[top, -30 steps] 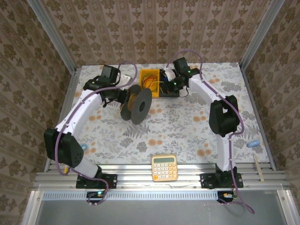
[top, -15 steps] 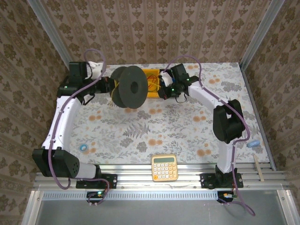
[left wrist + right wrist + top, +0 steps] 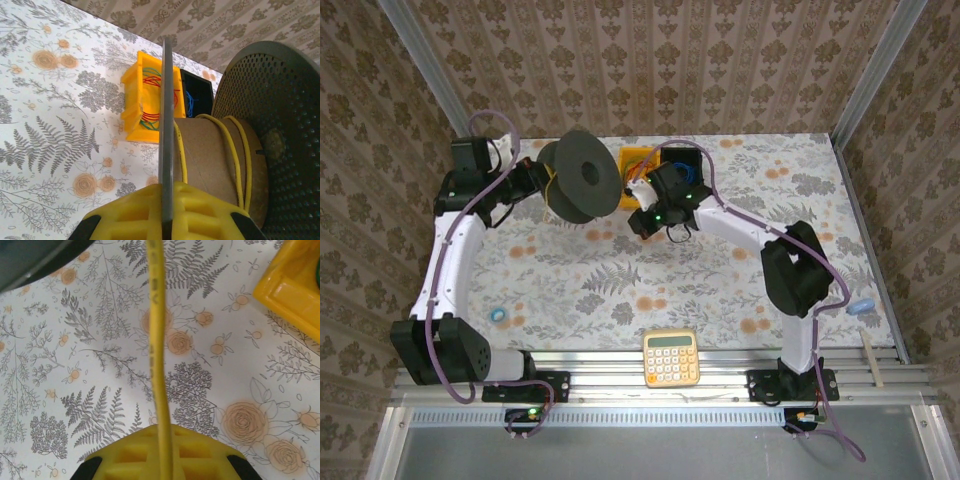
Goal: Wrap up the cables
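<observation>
A black spool (image 3: 582, 180) with a cardboard core (image 3: 215, 150) hangs above the back left of the table. My left gripper (image 3: 167, 200) is shut on the spool's thin near flange (image 3: 167, 125); from above, the left gripper (image 3: 535, 182) is at the spool's left side. The yellow cable (image 3: 235, 155) lies in a few turns round the core. My right gripper (image 3: 167, 447) is shut on the cable (image 3: 156, 340), which runs straight up from its pads toward the spool. From above, the right gripper (image 3: 642, 218) hangs just right of the spool, in front of the bins.
A yellow bin (image 3: 638, 160) holding red and green wire coils and a black bin (image 3: 688, 158) with blue wire stand at the back middle. A calculator (image 3: 671, 358) rests on the front rail. A blue ring (image 3: 498, 315) lies at left, a wooden stick (image 3: 872, 358) at right.
My left arm has swung the spool back and to the left, turning its flange toward the camera. My right gripper has come away from the bins, forward and to the left.
</observation>
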Available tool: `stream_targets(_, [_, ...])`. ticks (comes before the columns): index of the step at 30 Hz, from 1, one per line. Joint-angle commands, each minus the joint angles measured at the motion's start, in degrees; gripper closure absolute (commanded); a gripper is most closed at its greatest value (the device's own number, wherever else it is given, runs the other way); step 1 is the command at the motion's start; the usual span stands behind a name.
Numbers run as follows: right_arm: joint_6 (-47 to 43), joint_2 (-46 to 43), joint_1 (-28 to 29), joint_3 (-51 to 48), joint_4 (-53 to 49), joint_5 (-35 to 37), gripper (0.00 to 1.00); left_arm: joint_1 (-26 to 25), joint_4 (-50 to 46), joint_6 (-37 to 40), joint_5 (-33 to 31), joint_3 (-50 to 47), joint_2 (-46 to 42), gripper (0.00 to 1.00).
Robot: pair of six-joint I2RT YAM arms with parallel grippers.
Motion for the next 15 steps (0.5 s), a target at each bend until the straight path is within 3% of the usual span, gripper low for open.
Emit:
stream_targets(1, [0.7,-2.5,1.8,-2.4,-6.2,3.5,1.0,2.1,12.4,-3.6,-8.2,1.9,-4.4,1.0])
stream_targets(15, [3.9,-6.0,0.1,-16.3,-2.2,4.5,1.0,4.8,7.4,0.6,-17.7,3.1,-6.1,1.0])
